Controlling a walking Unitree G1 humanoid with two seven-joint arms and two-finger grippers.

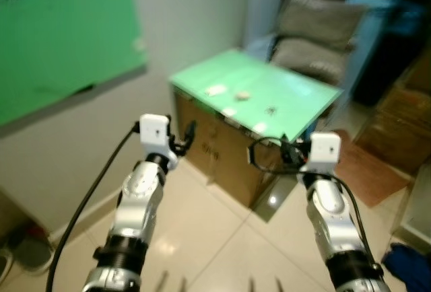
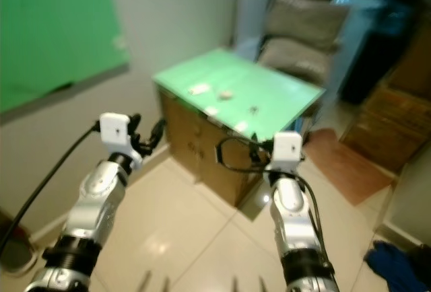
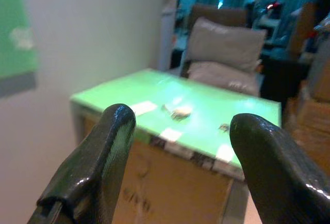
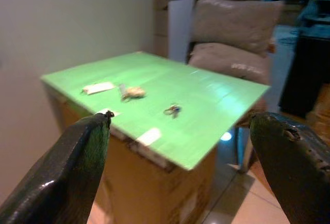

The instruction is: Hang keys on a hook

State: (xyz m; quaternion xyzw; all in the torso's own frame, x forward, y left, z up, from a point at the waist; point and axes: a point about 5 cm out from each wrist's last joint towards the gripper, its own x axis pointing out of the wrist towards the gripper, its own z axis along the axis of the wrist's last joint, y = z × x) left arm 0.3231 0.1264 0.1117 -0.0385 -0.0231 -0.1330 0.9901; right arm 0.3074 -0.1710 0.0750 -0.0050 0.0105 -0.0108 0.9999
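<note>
A small bunch of keys (image 4: 172,110) lies on the green top of a cardboard-box table (image 1: 296,90), toward its near right side. A beige lump (image 4: 135,92) and a white slip (image 4: 98,88) lie further left on the same top. My left gripper (image 3: 180,126) is held out in front of the box's left corner, short of the table, open and empty. Before the near edge, my right gripper (image 4: 180,126) hangs open with nothing between its fingers. Both arms (image 1: 141,198) reach forward over the tiled floor.
A white wall with a large green board (image 1: 60,36) runs along the left. Behind the table stands an armchair with grey cushions (image 1: 316,29). Cardboard boxes (image 1: 404,110), a brown mat (image 1: 367,167) and a blue cloth (image 1: 407,262) lie to the right.
</note>
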